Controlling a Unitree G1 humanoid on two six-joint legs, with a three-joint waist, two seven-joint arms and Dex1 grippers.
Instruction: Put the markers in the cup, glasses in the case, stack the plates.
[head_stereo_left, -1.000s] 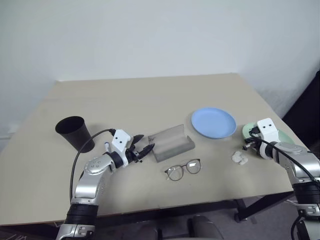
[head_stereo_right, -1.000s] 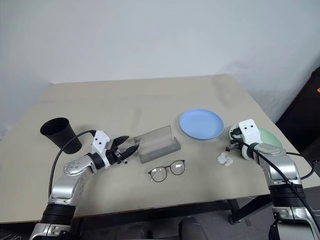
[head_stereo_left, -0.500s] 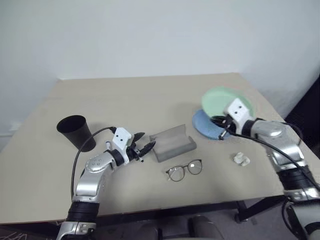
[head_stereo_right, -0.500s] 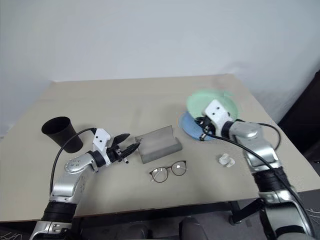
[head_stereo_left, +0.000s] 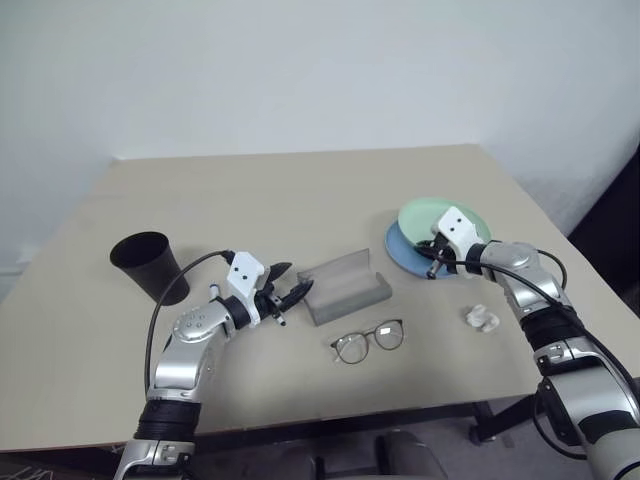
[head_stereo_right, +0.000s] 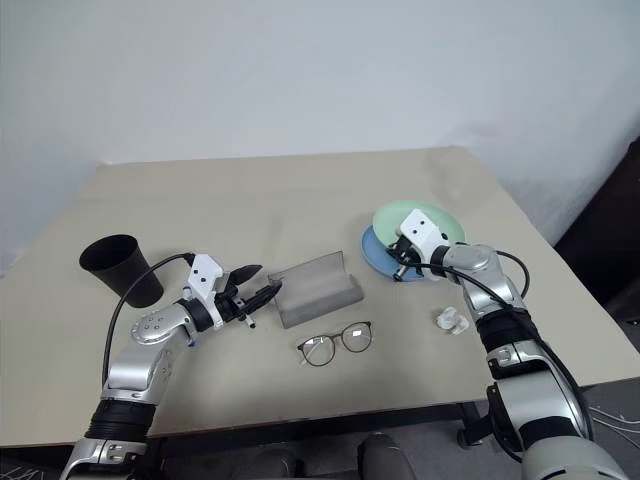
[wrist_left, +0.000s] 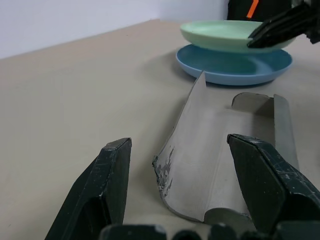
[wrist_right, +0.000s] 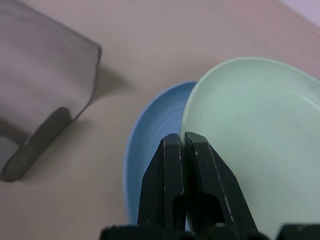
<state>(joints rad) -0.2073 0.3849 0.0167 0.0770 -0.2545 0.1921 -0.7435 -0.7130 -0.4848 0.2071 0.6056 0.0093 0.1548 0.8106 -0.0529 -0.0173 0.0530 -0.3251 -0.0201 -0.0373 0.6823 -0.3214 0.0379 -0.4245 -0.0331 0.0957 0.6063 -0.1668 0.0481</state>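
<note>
My right gripper (head_stereo_left: 434, 258) is shut on the near rim of the mint green plate (head_stereo_left: 447, 219). It holds that plate just above the light blue plate (head_stereo_left: 408, 251), overlapping its far right part. The grey case (head_stereo_left: 345, 285) lies open like a trough at the table's middle. My left gripper (head_stereo_left: 290, 285) stands open at the case's left end, with nothing between its fingers (wrist_left: 112, 170). The glasses (head_stereo_left: 367, 338) lie in front of the case. The black cup (head_stereo_left: 150, 265) stands upright at the left. I cannot make out the markers.
A small white lumpy object (head_stereo_left: 481, 318) lies near the table's (head_stereo_left: 250, 200) front right edge. The strip along the table's back edge is bare. A black cable loops from my left wrist.
My right gripper carried the green plate up from the table's right edge, swung it left and brought it down over the blue plate. My left arm kept still.
</note>
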